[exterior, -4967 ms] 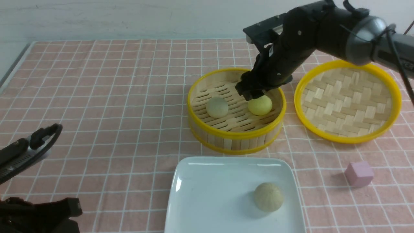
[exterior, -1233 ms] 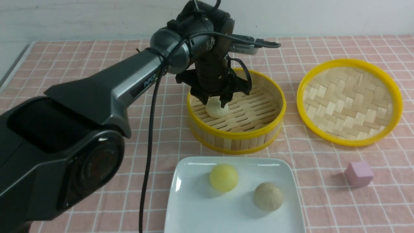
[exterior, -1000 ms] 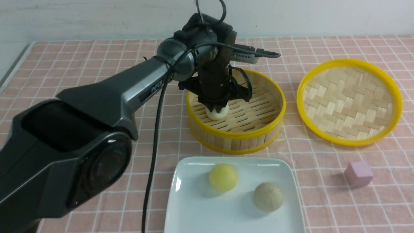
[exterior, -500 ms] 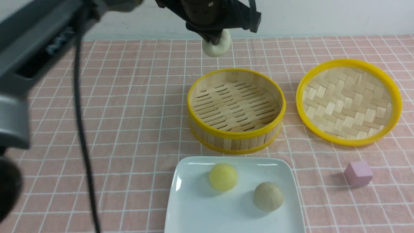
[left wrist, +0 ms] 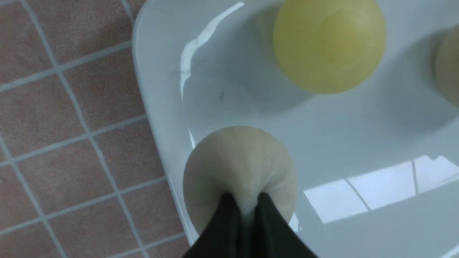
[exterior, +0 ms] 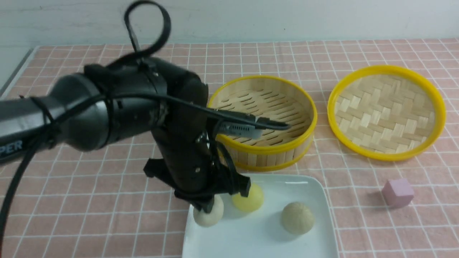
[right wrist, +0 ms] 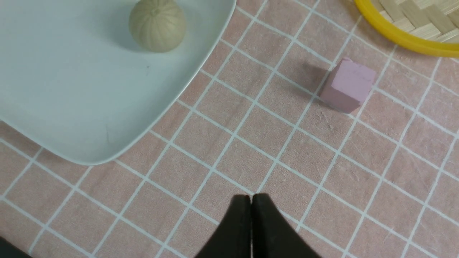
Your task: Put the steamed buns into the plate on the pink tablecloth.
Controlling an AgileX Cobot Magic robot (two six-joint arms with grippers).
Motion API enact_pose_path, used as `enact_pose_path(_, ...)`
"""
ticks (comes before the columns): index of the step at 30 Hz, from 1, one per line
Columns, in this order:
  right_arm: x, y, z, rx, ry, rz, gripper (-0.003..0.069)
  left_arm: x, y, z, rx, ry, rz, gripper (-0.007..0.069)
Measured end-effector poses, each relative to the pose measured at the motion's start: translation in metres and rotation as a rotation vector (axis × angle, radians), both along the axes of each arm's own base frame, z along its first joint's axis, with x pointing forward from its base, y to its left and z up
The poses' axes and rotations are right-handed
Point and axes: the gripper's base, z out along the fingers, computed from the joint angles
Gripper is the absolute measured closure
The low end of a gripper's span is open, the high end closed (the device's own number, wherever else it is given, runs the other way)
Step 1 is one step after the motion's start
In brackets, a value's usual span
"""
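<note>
- Beige bun (left wrist: 240, 165) hangs pinched by its top in our left gripper (left wrist: 244, 202), jaws narrow on a fold of dough.
- We're right at the plate (left wrist: 157, 89)'s left rim; bare plate lies rightward, toward the yellow bun (left wrist: 330, 43).
- Our right gripper (right wrist: 251, 200), tips pressed together and empty, sits over cloth (right wrist: 251, 143), farther off.

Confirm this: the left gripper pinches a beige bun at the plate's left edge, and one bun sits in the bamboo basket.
Not quite: the front view shows the bamboo basket empty. The left gripper does pinch a beige bun at the plate's left edge; the yellow bun and pleated bun lie in it.
</note>
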Motion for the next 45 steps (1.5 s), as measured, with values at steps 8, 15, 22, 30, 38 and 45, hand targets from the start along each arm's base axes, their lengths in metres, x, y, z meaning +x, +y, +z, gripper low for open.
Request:
enact_pose_path(8,0.000,0.000,0.000,0.003,-0.003,0.000,0.0622,0.011,-0.009,-0.018,-0.071,-0.051,0.091,0.0531)
enact_pose_path(15,-0.016,-0.014,0.011,0.030,-0.032,-0.009,0.0622,0.015,-0.012,-0.005,-0.076,-0.055,0.093,0.0298)
enact_pose_path(22,-0.048,-0.045,0.041,0.100,-0.142,-0.034,0.0621,0.026,-0.017,0.031,-0.063,-0.100,0.073,0.0170)
enact_pose_path(30,-0.080,-0.067,0.049,0.366,-0.344,-0.027,0.0655,0.031,-0.017,0.048,-0.036,-0.128,0.062,0.0258)
enact_pose_path(38,-0.056,-0.038,0.006,0.555,-0.533,0.057,0.0673,0.032,-0.014,0.048,-0.002,-0.149,0.048,0.0501)
enact_pose_path(45,-0.046,-0.029,-0.003,0.639,-0.669,0.084,0.0674,0.033,-0.013,0.048,0.009,-0.157,0.045,0.0600)
